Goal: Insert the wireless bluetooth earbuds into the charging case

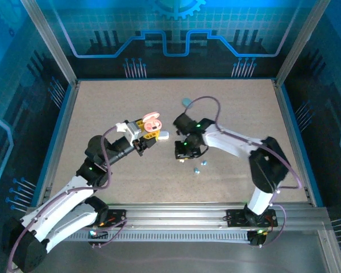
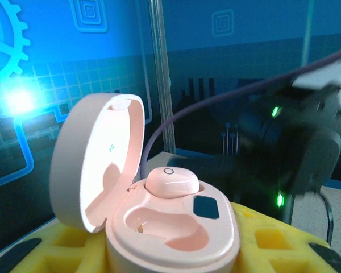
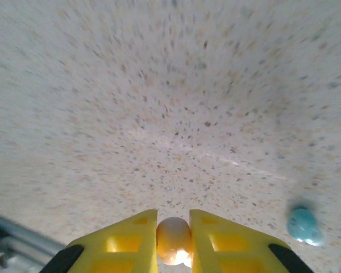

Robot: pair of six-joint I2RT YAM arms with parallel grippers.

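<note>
Earbud between right end effector fingers; case within left end effector.

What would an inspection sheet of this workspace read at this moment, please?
Surface: speckled beige table, flat.
Job's things: pink case open, one pink earbud seated, second slot empty; pale earbud in the right gripper; teal earbuds loose on the table; white case beside the pink one.
Clutter: teal round case toward the back of the table.
Grippers: left gripper shut on the pink case; right gripper shut on the pale earbud, low over the table.
Cables: purple cables loop along both arms; no snag seen.
Surroundings: metal frame, blue panels.
</note>
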